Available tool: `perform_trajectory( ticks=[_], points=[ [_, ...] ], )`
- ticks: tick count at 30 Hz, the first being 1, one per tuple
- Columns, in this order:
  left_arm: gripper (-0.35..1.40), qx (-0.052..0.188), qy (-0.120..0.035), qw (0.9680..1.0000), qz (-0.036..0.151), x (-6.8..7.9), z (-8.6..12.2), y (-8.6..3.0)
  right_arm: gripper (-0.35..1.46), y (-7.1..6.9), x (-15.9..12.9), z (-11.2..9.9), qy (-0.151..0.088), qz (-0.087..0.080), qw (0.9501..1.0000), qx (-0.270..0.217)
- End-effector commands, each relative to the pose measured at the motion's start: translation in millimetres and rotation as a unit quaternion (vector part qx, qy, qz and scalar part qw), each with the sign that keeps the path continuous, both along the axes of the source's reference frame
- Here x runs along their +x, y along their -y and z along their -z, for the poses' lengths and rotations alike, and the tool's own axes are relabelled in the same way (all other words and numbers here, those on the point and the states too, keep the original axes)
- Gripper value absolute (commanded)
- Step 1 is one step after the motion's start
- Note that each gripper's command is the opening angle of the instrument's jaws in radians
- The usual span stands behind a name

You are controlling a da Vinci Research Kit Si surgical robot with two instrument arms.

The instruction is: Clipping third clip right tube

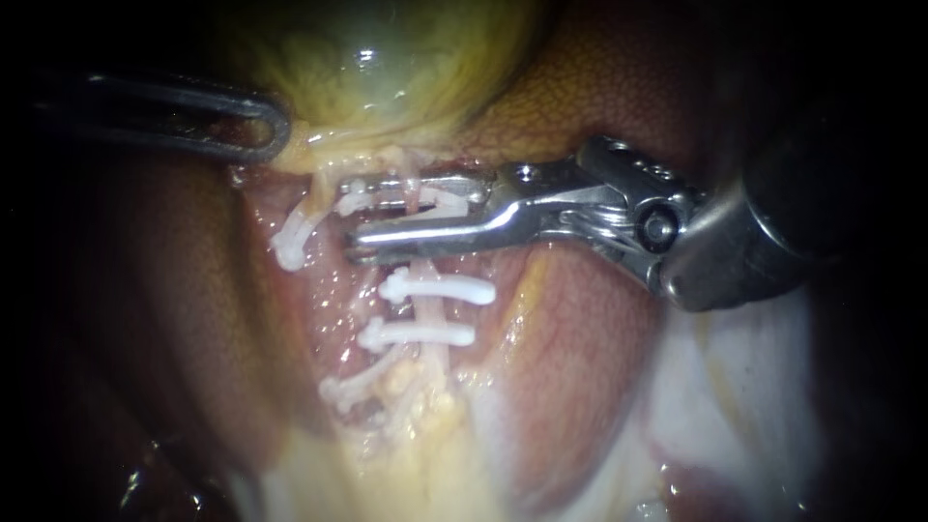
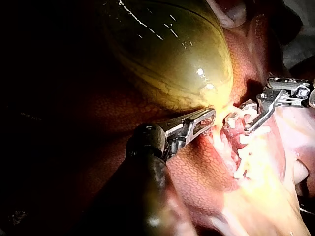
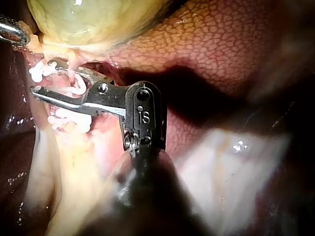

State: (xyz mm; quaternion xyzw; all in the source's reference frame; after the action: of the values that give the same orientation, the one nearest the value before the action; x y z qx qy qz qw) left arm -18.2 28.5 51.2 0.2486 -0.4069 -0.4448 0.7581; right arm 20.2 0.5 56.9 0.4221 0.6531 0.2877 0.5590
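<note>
Step in hand: seating the clip on the right tube (image 1: 426, 311). The right instrument (image 1: 349, 215) holds its jaws part-way apart, astride the tube just below the gallbladder (image 1: 387, 68). A white clip (image 1: 387, 199) is carried between the jaws, and the tube passes through it. Two placed clips (image 1: 437, 288) sit further down the same tube. The left instrument (image 1: 278, 124) appears to have its jaws closed on the gallbladder's lower edge. Next move, by judgement: confirm that the clip spans the tube fully, then squeeze until it locks.
</note>
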Motion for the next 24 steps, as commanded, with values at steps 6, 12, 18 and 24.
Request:
perform_trajectory(
  ticks=[6, 12, 18, 24],
  points=[
    [-0.35, 0.0, 0.0, 1.0, 0.0, 0.0, 0.0, 0.0, -0.29, 0.0, -0.1, 0.1, 0.013, 0.001, 0.9994, 0.032],
    [-0.35, 0.0, 0.0, 1.0, 0.0, 0.0, 0.0, 0.0, -0.35, 0.5, -0.3, -0.2, 0.022, 0.001, 0.9985, 0.051],
    [-0.35, 0.0, 0.0, 1.0, 0.0, 0.0, 0.0, 0.0, -0.35, 0.7, -0.2, -0.4, 0.021, 0.003, 0.9986, 0.049],
    [-0.35, 0.0, 0.0, 1.0, 0.0, 0.0, -0.1, 0.0, -0.35, 0.8, -0.3, -0.5, 0.021, 0.002, 0.9986, 0.049]
  ],
)
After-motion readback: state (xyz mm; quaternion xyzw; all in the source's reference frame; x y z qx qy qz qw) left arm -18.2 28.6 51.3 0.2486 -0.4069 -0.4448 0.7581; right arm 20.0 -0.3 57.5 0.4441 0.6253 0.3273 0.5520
